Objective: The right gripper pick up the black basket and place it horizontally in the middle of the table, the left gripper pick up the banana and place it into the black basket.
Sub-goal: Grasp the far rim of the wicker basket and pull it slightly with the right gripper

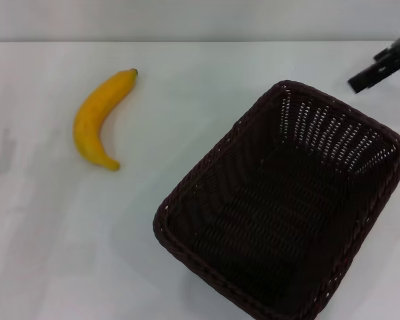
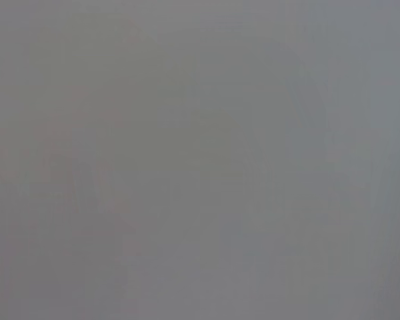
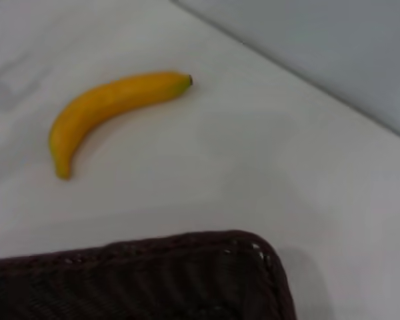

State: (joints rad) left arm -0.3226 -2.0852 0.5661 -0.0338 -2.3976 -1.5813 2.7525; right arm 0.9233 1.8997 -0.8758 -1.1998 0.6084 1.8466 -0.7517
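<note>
Step one, basket pick. Dark woven wicker basket (image 1: 283, 203) skewed, right-near on white bench (image 1: 187, 100). Yellow curved banana (image 1: 99, 119) far-left. My right gripper (image 1: 361, 81) above far-right rim; finger spread unclear. Next: descend, grip rim.

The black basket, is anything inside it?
Nothing: the black basket shows only its own woven floor and walls. The banana lies apart on the table. The near wall hides a strip of floor behind it.

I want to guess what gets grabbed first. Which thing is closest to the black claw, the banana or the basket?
The black basket. Its far corner lies just below the right end effector at the table's right side, while the banana lies far off on the left.
</note>
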